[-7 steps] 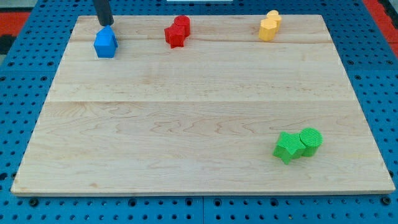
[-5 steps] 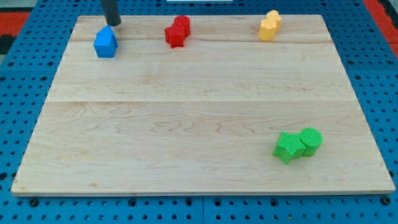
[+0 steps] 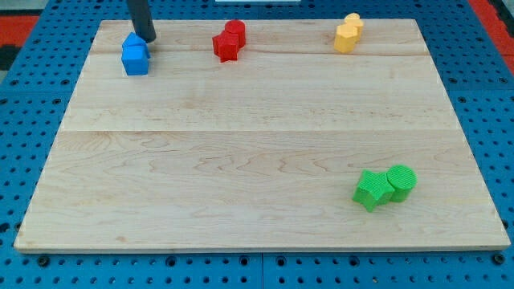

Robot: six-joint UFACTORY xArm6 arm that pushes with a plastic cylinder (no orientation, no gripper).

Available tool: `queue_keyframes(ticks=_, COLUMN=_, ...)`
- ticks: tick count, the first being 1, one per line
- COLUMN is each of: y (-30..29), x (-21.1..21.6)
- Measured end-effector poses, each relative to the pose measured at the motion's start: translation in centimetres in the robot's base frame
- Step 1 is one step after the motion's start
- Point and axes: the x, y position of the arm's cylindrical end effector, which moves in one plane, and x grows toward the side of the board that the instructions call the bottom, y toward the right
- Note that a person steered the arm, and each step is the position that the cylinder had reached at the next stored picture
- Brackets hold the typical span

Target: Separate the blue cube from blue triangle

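Observation:
Two blue blocks sit pressed together near the wooden board's top left corner. The blue cube is the lower one and the blue triangle touches it at its top; their shapes are hard to make out. My tip is right beside the blue triangle, at its right, touching or nearly touching it. The rod rises from there out of the view's top.
Two red blocks touch each other at the top middle. Two yellow blocks touch at the top right. A green star-like block and a green cylinder touch at the lower right. The board lies on a blue pegboard.
My tip has moved right and then toward the board's bottom edge, coming against the right side of the blue pair. The upper blue block has shifted slightly to the left.

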Motion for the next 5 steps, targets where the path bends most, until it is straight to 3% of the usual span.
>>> queue_keyframes(ticks=1, y=-0.2, x=-1.6)
queue_keyframes(ticks=5, y=-0.6, x=5.3)
